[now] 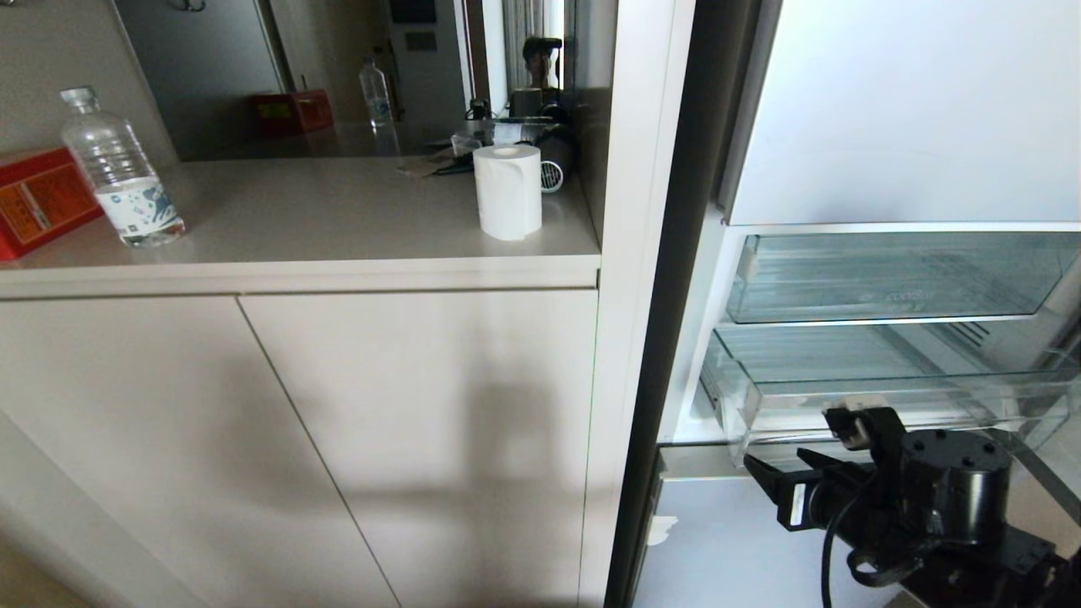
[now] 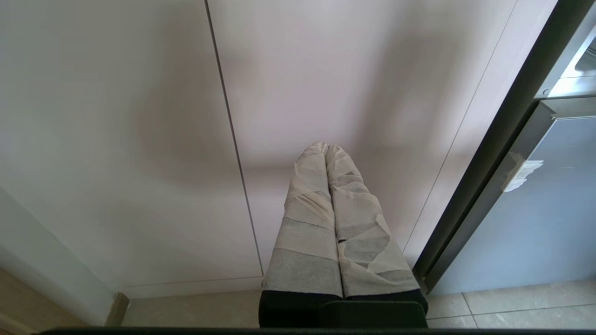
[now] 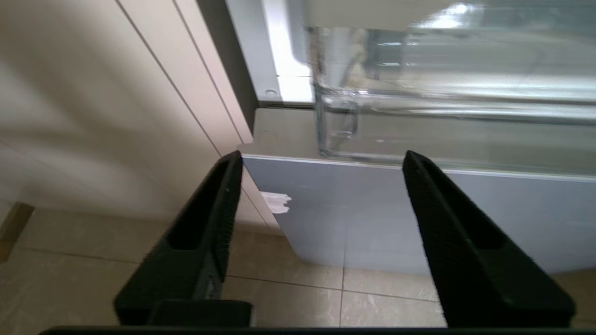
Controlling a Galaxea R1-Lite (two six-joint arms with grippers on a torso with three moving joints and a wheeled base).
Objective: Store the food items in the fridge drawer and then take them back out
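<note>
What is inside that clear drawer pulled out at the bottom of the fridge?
Nothing that shows: through the fridge drawer only its ribbed floor appears, with no fruit. The robot's arm covers part of its front lip.

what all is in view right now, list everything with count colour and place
water bottle: one, clear with a printed label, left end of the counter
red box: one, red-orange, far left of the counter, beside the bottle
paper roll: one, white, upright near the counter's right end
counter: one, beige, over two pale cabinet doors
mirror: one, behind the counter, reflecting the bottle and box
fridge drawer: one, clear plastic, pulled out, lower of two bins in the open fridge
upper bin: one, clear, above the drawer
food items: none visible
left gripper: tape-wrapped, shut, facing the cabinet doors
right gripper: black, open, empty, just below the drawer's front
</note>
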